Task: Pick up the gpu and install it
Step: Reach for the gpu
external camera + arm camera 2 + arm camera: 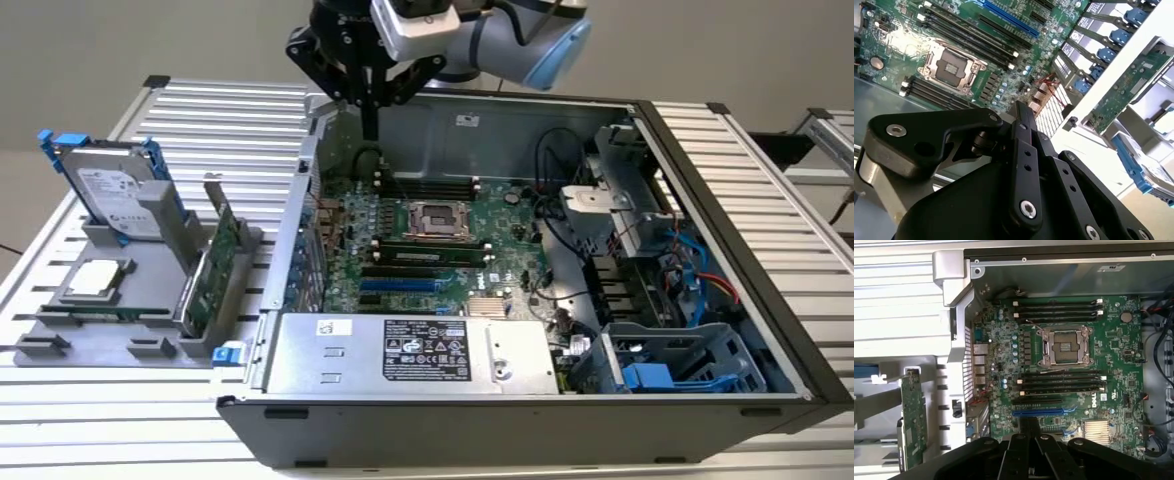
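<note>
The gpu (pixel 214 262) stands on edge in a grey holder (pixel 147 300) on the table, just off the open computer case (pixel 534 420) on the exterior view's left. Its green board face shows in both wrist views (pixel 1124 87) (pixel 913 420). My gripper (pixel 370 118) hangs over the case's back corner, above the motherboard (pixel 441 230) and apart from the gpu. Its fingers are shut together with nothing between them (pixel 1021 110) (pixel 1029 424). A blue expansion slot (pixel 1038 412) lies on the motherboard away from the fingertips.
A hard drive in a blue caddy (pixel 114 190) and a processor (pixel 96 278) sit in the same holder. Inside the case are the power supply (pixel 414 352), cables and a drive cage (pixel 667 365). The case's rear wall (pixel 956 340) stands between gripper and gpu.
</note>
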Controlling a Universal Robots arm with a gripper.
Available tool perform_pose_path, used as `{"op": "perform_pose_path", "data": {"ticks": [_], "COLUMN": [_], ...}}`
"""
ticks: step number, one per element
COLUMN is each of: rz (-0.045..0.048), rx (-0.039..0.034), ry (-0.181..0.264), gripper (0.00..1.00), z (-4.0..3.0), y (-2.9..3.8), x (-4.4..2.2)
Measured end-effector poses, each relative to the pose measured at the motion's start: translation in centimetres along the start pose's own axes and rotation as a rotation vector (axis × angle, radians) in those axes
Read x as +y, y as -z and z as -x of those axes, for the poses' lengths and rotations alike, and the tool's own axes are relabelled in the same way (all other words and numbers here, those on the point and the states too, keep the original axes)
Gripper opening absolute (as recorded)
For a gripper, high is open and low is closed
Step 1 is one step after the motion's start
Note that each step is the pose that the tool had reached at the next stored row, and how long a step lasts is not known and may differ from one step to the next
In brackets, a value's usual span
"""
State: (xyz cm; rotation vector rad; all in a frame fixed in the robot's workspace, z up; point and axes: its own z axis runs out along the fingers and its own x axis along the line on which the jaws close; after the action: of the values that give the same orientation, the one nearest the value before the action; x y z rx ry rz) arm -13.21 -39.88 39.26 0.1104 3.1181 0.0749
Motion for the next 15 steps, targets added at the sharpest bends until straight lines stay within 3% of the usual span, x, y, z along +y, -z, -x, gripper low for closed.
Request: {"op": "perform_pose_path", "data": {"ticks": [15], "rz": [0.0], "rx": [0.0], "ry": [0.0], "gripper": [0.0], "z": [-1.01], "y": [0.02], "x": [-0.07]}}
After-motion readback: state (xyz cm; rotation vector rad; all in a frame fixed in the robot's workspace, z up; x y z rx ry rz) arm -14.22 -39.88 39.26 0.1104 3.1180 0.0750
